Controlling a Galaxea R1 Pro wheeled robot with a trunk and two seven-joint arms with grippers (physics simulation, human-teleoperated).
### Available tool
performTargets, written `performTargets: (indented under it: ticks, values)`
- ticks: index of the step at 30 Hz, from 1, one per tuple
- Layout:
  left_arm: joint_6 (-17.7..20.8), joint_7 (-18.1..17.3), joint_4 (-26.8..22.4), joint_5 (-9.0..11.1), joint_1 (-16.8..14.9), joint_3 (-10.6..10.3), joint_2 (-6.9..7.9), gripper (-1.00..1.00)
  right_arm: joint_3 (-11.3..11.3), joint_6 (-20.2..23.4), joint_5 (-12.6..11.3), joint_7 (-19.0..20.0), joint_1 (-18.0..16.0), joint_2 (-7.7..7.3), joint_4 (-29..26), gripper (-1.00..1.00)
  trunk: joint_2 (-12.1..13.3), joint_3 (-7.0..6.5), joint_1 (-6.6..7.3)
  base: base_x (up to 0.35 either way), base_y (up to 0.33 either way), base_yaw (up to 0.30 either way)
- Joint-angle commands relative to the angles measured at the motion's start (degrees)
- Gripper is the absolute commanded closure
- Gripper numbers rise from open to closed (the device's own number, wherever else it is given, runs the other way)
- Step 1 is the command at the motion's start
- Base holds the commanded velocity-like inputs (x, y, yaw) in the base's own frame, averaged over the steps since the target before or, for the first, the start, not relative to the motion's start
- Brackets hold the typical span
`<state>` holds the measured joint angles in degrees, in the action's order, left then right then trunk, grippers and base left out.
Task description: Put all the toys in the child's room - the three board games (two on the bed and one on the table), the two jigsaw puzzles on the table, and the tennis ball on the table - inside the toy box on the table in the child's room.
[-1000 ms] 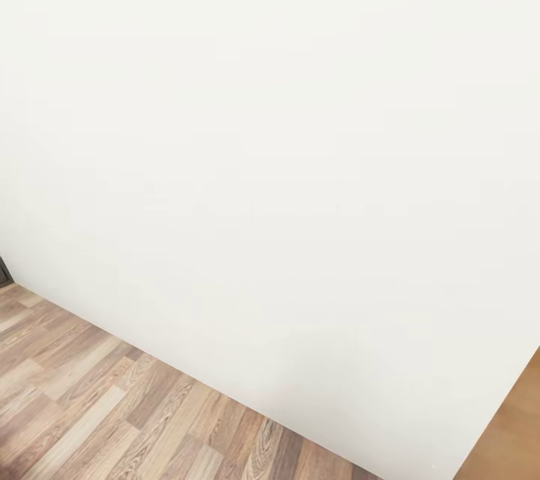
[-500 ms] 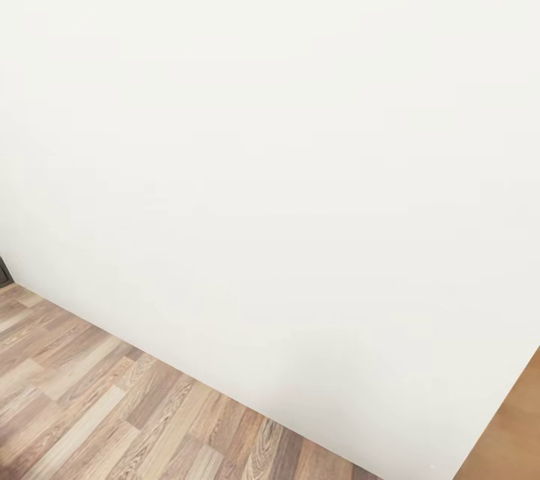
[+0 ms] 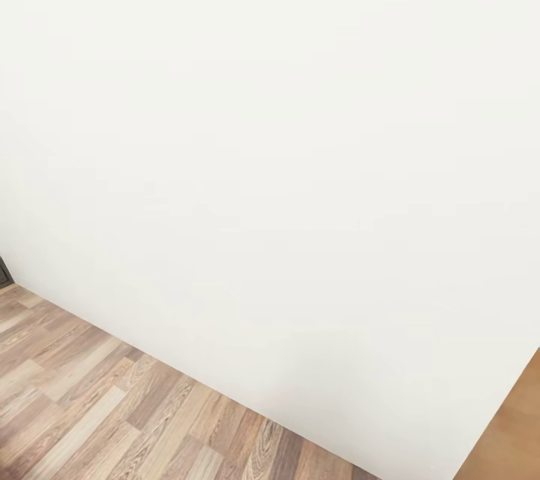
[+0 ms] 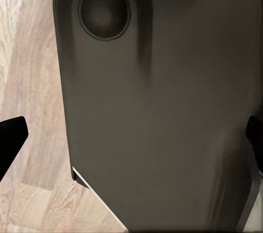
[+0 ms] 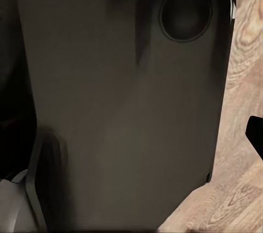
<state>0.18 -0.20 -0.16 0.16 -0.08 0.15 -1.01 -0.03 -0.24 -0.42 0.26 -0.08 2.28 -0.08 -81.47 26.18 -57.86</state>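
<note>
The toys, the toy box, the table and the bed are out of view. In the head view I face a plain white wall of the room, meeting a wood-plank floor. My left gripper hangs open over my own dark base, one black fingertip at each side of the picture, nothing between them. My right gripper also hangs over the dark base; one black fingertip sits at the far edge, and nothing is held.
The wall runs diagonally across the head view, close ahead. An orange-brown wooden surface cuts in at the lower right corner. A small dark edge shows at the far left where wall meets floor. Floor planks lie beneath both wrists.
</note>
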Motion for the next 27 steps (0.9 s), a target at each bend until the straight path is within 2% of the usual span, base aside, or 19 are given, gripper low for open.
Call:
performTargets:
  ticks: [1,22,27]
  values:
    - [0.01,-0.01,-0.02,0.02,-0.01,0.02,-0.01,-1.0,0.0,-0.03,-0.05,0.03,-0.01,0.0,-0.01,-1.0,0.39,-0.15,0.23,0.0,0.0,0.0]
    - [0.06,0.11,-0.02,0.02,-0.01,0.1,-0.16,-1.0,0.0,-0.15,0.02,0.0,-0.01,-0.11,-0.01,-1.0,8.82,-3.92,4.84,0.0,0.0,0.0]
    - [0.03,0.12,-0.02,0.02,-0.01,0.11,-0.19,-1.0,0.02,-0.16,0.02,0.0,-0.01,-0.51,-0.01,-1.0,10.82,-4.81,5.94,0.0,0.0,0.0]
